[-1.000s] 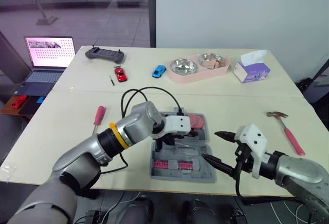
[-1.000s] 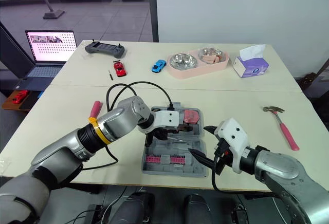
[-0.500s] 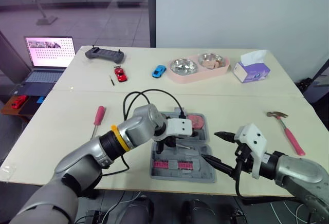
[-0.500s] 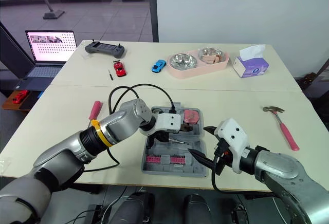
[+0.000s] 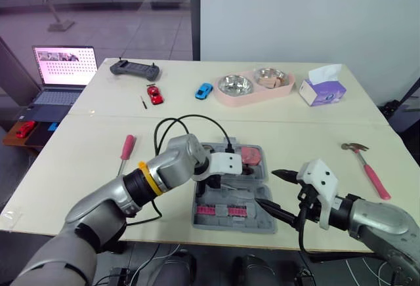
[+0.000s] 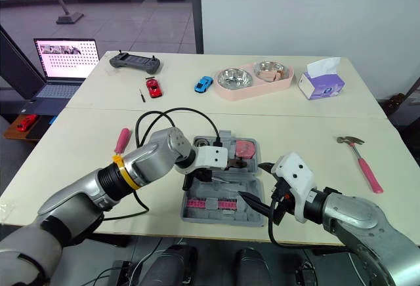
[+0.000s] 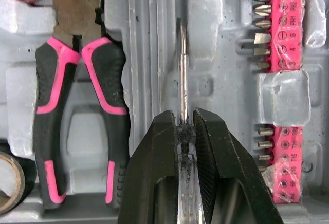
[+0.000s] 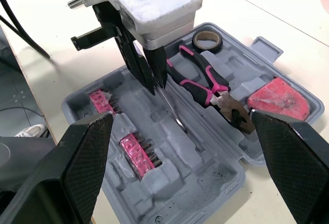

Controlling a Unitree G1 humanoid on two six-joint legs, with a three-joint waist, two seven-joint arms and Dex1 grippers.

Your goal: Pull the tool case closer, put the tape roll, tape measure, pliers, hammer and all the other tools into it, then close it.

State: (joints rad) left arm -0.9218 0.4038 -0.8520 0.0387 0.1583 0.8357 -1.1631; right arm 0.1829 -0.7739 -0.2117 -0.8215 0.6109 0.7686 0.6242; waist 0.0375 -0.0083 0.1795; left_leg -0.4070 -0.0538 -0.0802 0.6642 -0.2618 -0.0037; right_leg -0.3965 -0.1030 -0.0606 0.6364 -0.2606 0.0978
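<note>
The open grey tool case (image 5: pixel 252 219) lies at the table's near edge. In it lie the pink-and-black pliers (image 7: pixel 77 106), the tape roll (image 8: pixel 207 40), a pink tape measure (image 8: pixel 277 98) and pink bit strips (image 7: pixel 285 29). My left gripper (image 7: pixel 183 124) is shut on the clear handle of a thin screwdriver, which lies along a groove beside the pliers. By the case's near right corner, my right gripper (image 5: pixel 266 187) stands open and holds nothing. The pink-handled hammer (image 5: pixel 365 166) lies on the table far to the right. Left of the case lies a red-handled screwdriver (image 5: pixel 126 149).
A black cable (image 5: pixel 190 119) loops over the table behind the left arm. At the back are a laptop (image 5: pixel 62 69), a black controller (image 5: pixel 134 69), a red (image 5: pixel 154 94) and a blue toy car (image 5: pixel 203 91), a pink tray with two bowls (image 5: pixel 252 84) and a tissue box (image 5: pixel 321 89).
My left gripper has crept slightly toward the case's near side, still shut on the clear handle. The right gripper has stayed where it was.
</note>
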